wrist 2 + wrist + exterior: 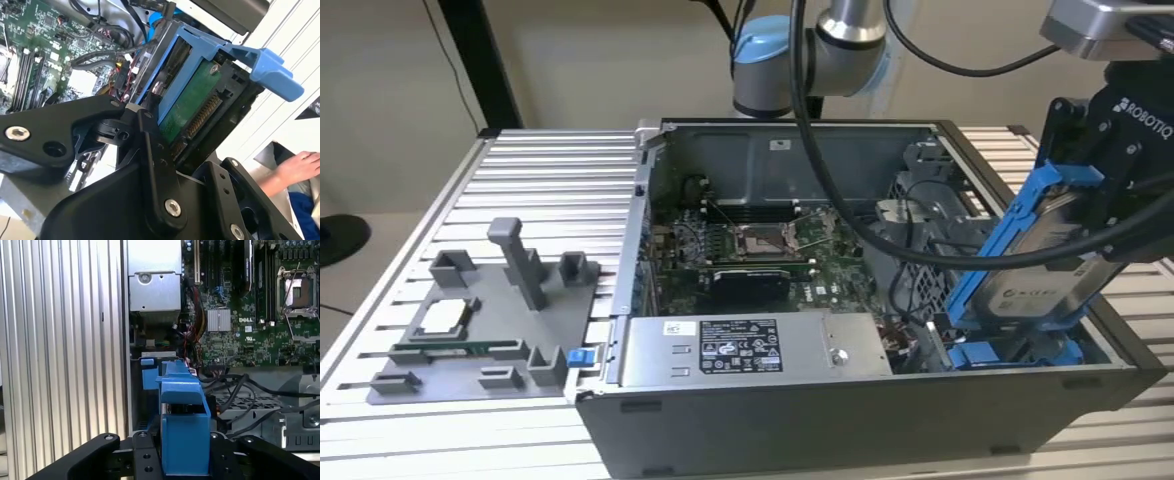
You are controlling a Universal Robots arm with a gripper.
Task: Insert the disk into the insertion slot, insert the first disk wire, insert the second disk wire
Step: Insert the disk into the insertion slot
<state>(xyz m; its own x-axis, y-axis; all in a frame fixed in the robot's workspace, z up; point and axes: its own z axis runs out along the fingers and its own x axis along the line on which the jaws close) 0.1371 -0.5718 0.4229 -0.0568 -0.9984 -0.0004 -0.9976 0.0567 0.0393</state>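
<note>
Landmark: an open dark grey metal computer case (854, 420) is lying on a ribbed aluminium table (547, 180); every place below is being given against this case.
Gripper: the black two-finger gripper (1110, 212) is hovering above the case's near corner at the exterior view's right. Its fingers (152, 150) are pressing in from both sides on the disk's upper end, pinching it.
Disk: the flat silver-grey hard drive with a white label and bright blue plastic carrier frame (1041, 285) is leaning steeply. Its upper end is rising above the case's rim and its lower end is dipping inside the case.
Insertion slot: the grey perforated metal drive bay with bright blue tabs (1014, 352) is sitting inside that same corner. The disk's lower end is reaching down to the insertion slot's tabs but not lying flat in it; contact cannot be told.
Cables: black cables (947, 261) are looping inside the case, just beside the disk.
Power supply: a grey boxy unit with a white sticker (734, 350) is lying along the case's near wall.
Motherboard: a green circuit board (761, 250) is covering the case's middle floor.
Fixture: a grey plastic plate with upright posts (480, 330) is resting outside the case, at the exterior view's left.
Hand: a person's hand (300, 165) is resting outside the case.
</note>
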